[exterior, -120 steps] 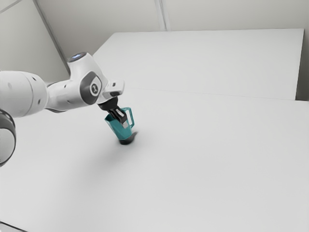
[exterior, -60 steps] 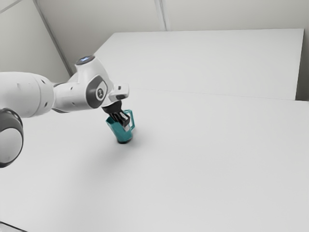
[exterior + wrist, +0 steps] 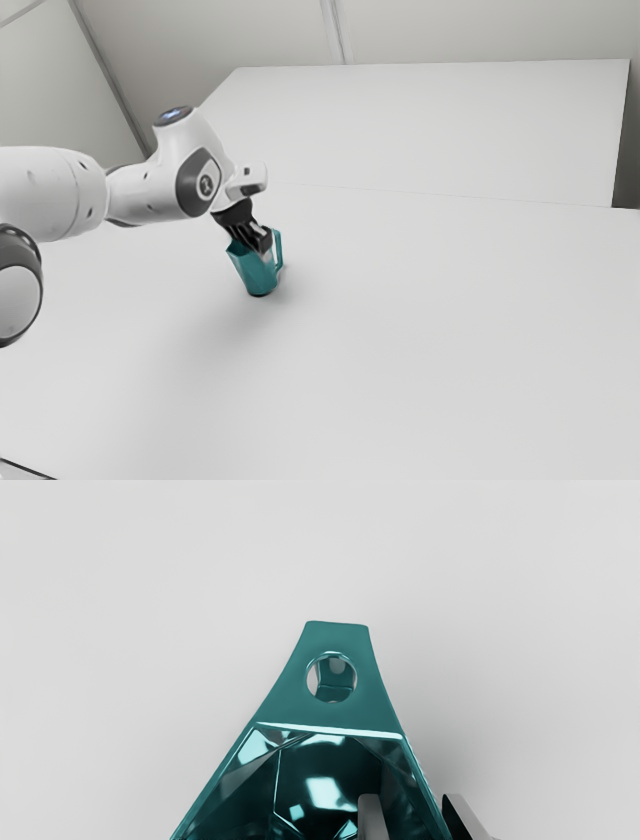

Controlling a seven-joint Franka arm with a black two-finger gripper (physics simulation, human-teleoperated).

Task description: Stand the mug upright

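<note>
Straddling the wall of the teal mug [image 3: 255, 272] with one finger inside and one outside, the gripper [image 3: 262, 245] slants down into the open mouth, the handle [image 3: 337, 640] juts out beyond the rim, and the mug stands nearly upright, its base low at the pale table [image 3: 430, 340].

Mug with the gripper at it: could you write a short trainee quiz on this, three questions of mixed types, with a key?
1. True or false: in the exterior view, the handle is on the side of the mug toward the exterior view's left.
2. Where on the mug is the gripper? (a) at its base (b) at its open rim
3. Fill in: in the wrist view, the top of the handle has a ____ hole.

Key: 1 false; 2 b; 3 round
</note>
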